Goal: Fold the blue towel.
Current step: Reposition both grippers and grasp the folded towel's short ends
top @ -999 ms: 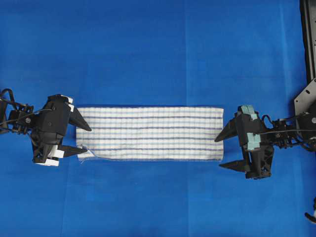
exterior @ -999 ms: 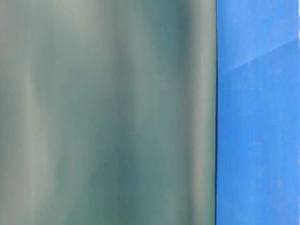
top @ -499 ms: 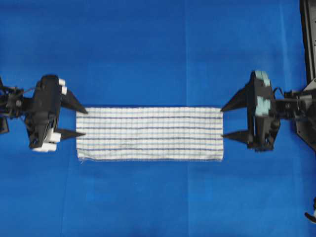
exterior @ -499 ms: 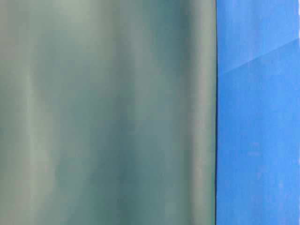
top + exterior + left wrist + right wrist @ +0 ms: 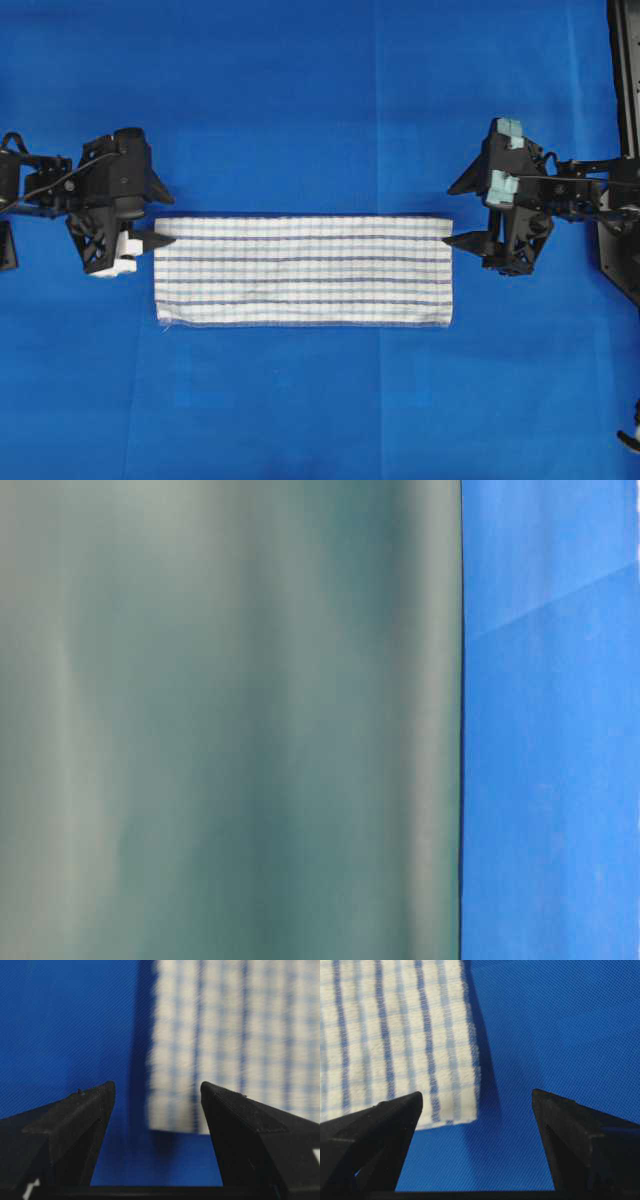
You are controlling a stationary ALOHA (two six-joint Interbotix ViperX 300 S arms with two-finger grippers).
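Solid blue sheeting covered the whole bench, creased faintly across its far part. On it, about midway, the blue towel lay flat as a long folded strip running left to right, white with thin dark-blue and pale-blue stripes, its hems straight.

At the strip's left end sat the left pincer, its jaws apart, the nearer fingertip just at the towel's far-left corner and the other over bare sheet beyond the far edge. From the left wrist view the towel's corner showed between and ahead of the two dark fingers, nothing held.

At the right end the right pincer mirrored it, jaws apart, one tip just at the far-right corner. Its wrist view showed the towel's corner beside one finger, nothing gripped.

Mostly a blurred grey-green surface filled the table-level view.
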